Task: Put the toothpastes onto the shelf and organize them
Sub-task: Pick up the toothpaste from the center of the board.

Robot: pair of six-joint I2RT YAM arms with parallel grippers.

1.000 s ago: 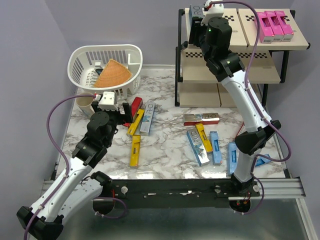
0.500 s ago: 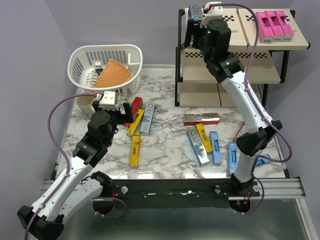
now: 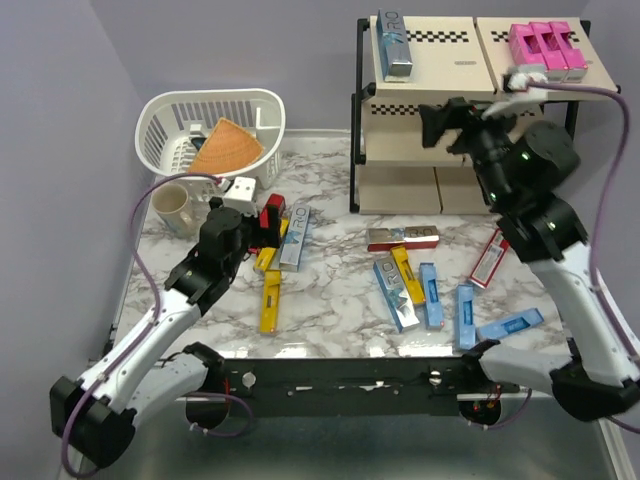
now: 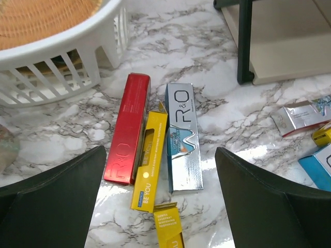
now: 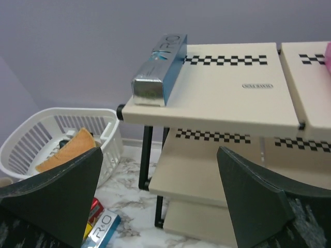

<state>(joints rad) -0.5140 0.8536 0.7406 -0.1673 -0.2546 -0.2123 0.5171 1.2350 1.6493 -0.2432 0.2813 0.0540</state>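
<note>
Right gripper (image 3: 438,125) of mine hangs in front of the shelf (image 3: 452,62), jaws spread wide with nothing between them. Its wrist camera looks at the left end of the top tier. One silver-blue toothpaste box (image 3: 394,45) lies on that top tier along its left edge, and three pink boxes (image 3: 545,50) sit side by side at the tier's right end.

Left gripper (image 3: 262,228) is likewise wide open and empty, well above the marble table (image 3: 330,300), just in front of the white basket (image 3: 215,105). Below it lie a red box (image 4: 128,126), a yellow box (image 4: 150,160) and a silver box (image 4: 182,137), packed side by side.

More toothpastes lie loose on the table in front of the shelf, among them light blue boxes (image 3: 432,295) and another red box (image 3: 488,258) near my right arm. A cup (image 3: 172,205) stands beside the basket.
</note>
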